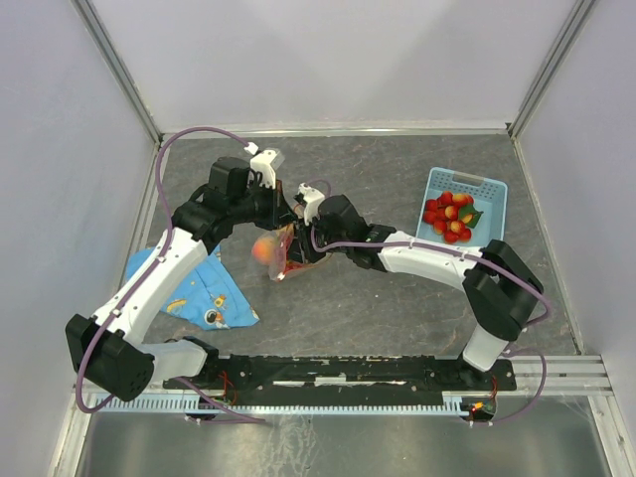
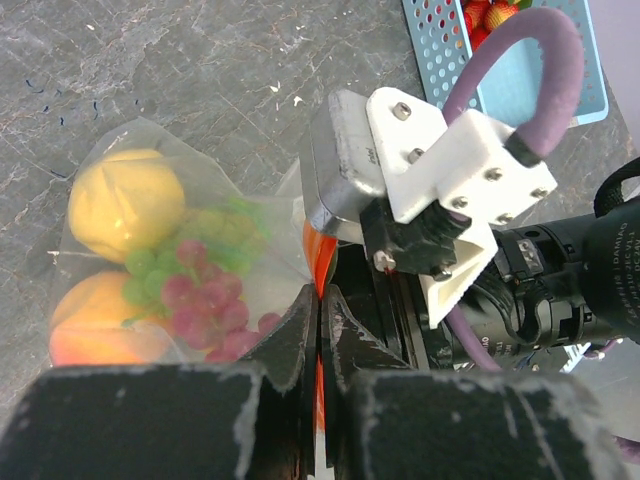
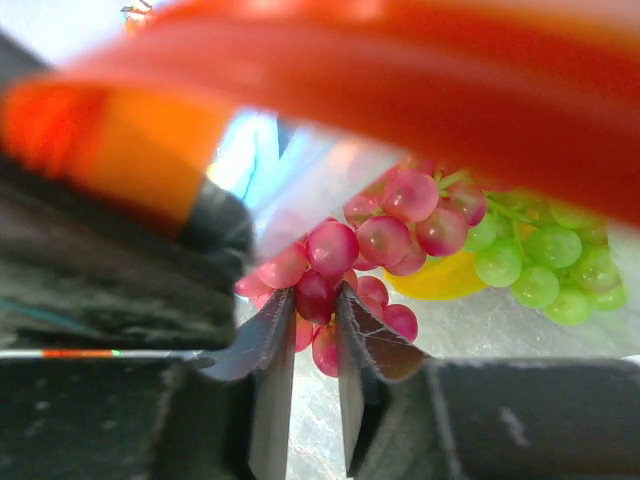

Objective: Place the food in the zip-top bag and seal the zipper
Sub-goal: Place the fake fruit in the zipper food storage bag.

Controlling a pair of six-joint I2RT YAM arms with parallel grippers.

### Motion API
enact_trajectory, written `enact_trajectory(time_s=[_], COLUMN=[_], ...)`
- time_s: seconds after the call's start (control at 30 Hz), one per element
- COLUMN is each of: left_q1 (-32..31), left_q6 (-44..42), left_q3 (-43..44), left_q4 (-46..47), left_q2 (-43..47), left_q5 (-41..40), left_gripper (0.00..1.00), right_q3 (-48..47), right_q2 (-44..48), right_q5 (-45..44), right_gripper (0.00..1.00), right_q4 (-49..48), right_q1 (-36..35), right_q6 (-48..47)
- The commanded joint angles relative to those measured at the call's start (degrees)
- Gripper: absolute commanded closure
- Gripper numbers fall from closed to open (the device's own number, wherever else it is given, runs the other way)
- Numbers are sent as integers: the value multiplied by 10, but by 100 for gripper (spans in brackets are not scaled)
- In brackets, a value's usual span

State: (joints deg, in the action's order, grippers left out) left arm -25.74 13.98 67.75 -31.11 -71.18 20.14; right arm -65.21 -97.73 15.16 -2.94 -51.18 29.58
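The zip-top bag (image 1: 283, 256) lies mid-table between both arms, clear and crinkly (image 2: 110, 140). Through its plastic I see a yellow lemon (image 2: 125, 200), a peach (image 2: 85, 325), green grapes (image 2: 215, 235) and purple grapes (image 2: 205, 305). My left gripper (image 2: 319, 305) is shut on the orange-red zipper (image 2: 318, 262) at the bag's mouth. My right gripper (image 3: 315, 300) is at the bag's mouth under the zipper strip (image 3: 400, 70), its narrow jaws slightly open in front of the purple grapes. Green grapes (image 3: 545, 265) and the lemon (image 3: 440, 280) lie just beyond.
A light-blue basket (image 1: 489, 189) at the back right holds red strawberries (image 1: 449, 216). A blue patterned cloth (image 1: 204, 288) lies left of the bag beside the left arm. The right arm's camera mount (image 2: 430, 180) crowds close to my left fingers.
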Motion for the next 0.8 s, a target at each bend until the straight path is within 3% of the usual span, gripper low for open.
enact_trajectory(time_s=[0.0, 0.37, 0.53, 0.77], left_q1=[-1, -1, -1, -1], left_q6=[8, 8, 8, 8], left_q3=[3, 3, 3, 3], left_q4=[34, 34, 34, 34], left_q2=[15, 16, 17, 17], left_q5=[21, 22, 22, 22], left_gripper=[97, 97, 97, 97], right_q3=[-1, -12, -9, 0], right_q2=[16, 146, 196, 202], right_q5=[17, -65, -160, -325], right_gripper=[66, 46, 45, 36], right_q4=[-46, 121, 187, 204], right_q1=[-2, -1, -1, 0], right_q6=[2, -108, -142, -136])
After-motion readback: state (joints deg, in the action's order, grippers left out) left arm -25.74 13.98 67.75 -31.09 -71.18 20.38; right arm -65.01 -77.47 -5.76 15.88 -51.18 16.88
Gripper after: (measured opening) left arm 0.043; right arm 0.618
